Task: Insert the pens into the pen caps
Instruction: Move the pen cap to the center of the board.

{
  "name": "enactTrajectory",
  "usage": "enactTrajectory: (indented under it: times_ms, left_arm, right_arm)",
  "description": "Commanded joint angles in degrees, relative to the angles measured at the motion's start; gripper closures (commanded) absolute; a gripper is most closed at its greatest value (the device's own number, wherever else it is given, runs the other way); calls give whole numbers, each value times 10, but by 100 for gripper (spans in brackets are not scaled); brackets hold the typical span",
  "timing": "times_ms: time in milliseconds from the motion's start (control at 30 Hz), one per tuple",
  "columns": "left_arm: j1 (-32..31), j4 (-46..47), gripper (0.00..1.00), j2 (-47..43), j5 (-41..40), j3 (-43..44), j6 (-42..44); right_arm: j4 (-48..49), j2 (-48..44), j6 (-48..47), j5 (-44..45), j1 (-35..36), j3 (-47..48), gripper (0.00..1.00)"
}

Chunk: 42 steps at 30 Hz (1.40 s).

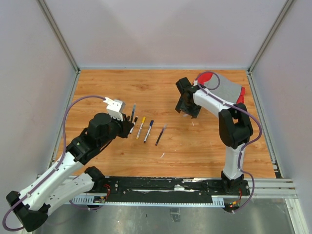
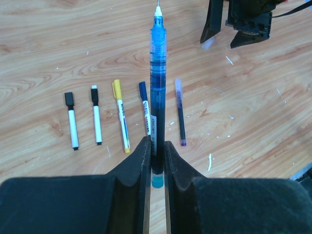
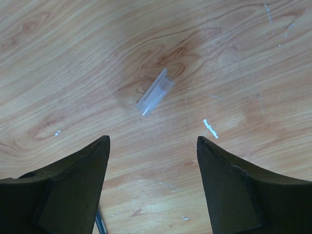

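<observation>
My left gripper (image 2: 156, 144) is shut on the lower barrel of a blue pen (image 2: 157, 87) whose bare needle tip points away from me. Below it, several pens lie side by side on the wood: two short white ones with black ends (image 2: 71, 122), a yellow-ended one (image 2: 121, 117), a blue-ended one (image 2: 144, 105) partly hidden by the held pen, and a thin purple one (image 2: 180, 112). From above, that row (image 1: 148, 130) lies just right of the left gripper (image 1: 127, 126). My right gripper (image 3: 153, 141) hangs open just above a clear pen cap (image 3: 155, 91) lying flat on the table.
A grey and red object (image 1: 225, 90) sits at the back right behind the right arm. Small white scraps lie on the wood (image 1: 163, 155) (image 3: 210, 128). White walls enclose the table on three sides.
</observation>
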Motion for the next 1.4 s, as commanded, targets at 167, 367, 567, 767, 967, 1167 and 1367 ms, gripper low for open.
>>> enactTrajectory:
  times_ms: [167,367,567,767,967,1167,1367]
  left_arm:
    - [2,15,100,10,7,-5,13]
    - [2,15,100,10,7,-6,12]
    - [2,16,100,12,9,-6,14]
    - [2,15,100,10,5,-7,14]
    - [2,16,99,10,5,-7,14]
    - [2,15,100,10,5,-7,14]
    - [2,16,99,9,6,-7,15]
  right_arm:
    - [-2,11,80,16,-27,-1,32]
    - [1,44,86,13,-35,11,41]
    - [1,60,88,12,-39,20,44]
    - [1,75,84,12,-41,25,51]
    - [5,90,67,1,-43,26,68]
    - [42,66,14,-34,-44,-13,82]
    - [108,20,-57,-75,-47,-94,90]
